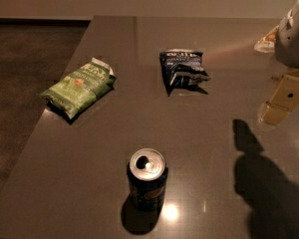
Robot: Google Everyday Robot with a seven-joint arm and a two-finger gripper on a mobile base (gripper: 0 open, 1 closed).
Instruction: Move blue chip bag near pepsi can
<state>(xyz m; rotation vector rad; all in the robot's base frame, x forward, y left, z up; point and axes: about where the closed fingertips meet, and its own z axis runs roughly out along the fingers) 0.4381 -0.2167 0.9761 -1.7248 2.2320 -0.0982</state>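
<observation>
The blue chip bag (183,68) lies crumpled on the dark table (214,148), at the middle of its far half. The pepsi can (147,179) stands upright near the front edge, silver top and pull tab showing, well in front of the bag and a little to its left. My gripper (283,99) hangs at the right edge of the view, beige below the white arm (295,34), to the right of the bag and apart from it. It holds nothing that I can see.
A light green chip bag (78,87) lies near the table's left edge. The arm's shadow (264,183) falls on the front right of the table. The floor drops away past the left edge.
</observation>
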